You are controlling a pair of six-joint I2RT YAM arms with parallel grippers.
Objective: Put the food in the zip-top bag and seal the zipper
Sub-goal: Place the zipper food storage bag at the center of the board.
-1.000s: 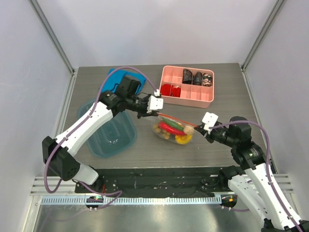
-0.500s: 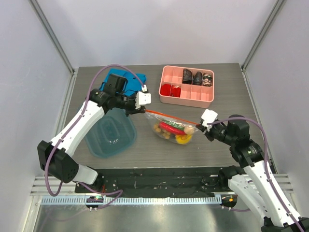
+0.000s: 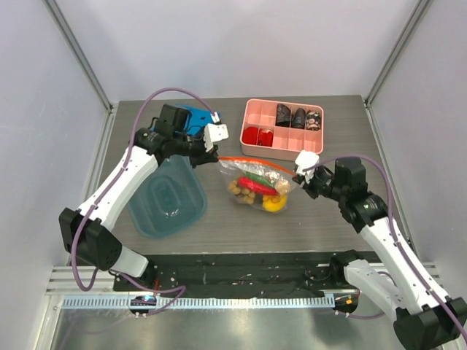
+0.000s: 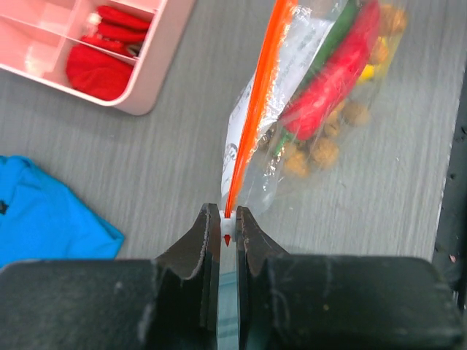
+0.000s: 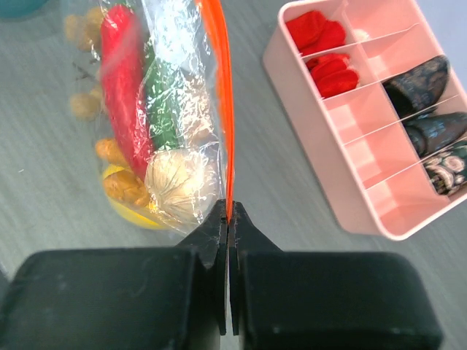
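**Both grippers pinch the zipper, one at each end**

Left gripper (image 4: 227,219) is clamped on the left end of the zipper (image 4: 255,102), its two dark fingers (image 4: 208,237) pressed onto a small white slider tab (image 4: 227,232) that carries a red arrow. Right gripper (image 5: 228,211) is closed tight on the other end of the same red-orange strip, with no gap between its jaws.

From above, the strip bows slackly between the two grippers over the middle of the table (image 3: 328,219). The zip-top bag (image 3: 255,186) hangs below it. Its bottom seems to rest on the table top, though the overhead view does not make that certain.

All the food that can be seen is inside the clear pouch. A red chili (image 5: 120,73) lies along its length, with a green vegetable (image 5: 164,102) beside it and a beige garlic bulb (image 5: 179,182) nearest the right gripper. A yellow pepper (image 3: 273,205) sits at the near side of the pouch, and small orange pieces (image 4: 321,153) are bunched at the bottom.

Beyond the bag, a pink divided box (image 3: 284,152) stands toward the far edge, right of centre, with red items in one end and dark ones in the other. A teal tub (image 3: 146,219) sits near the left edge under the left arm. A blue item (image 3: 197,117) lies toward the far left corner.
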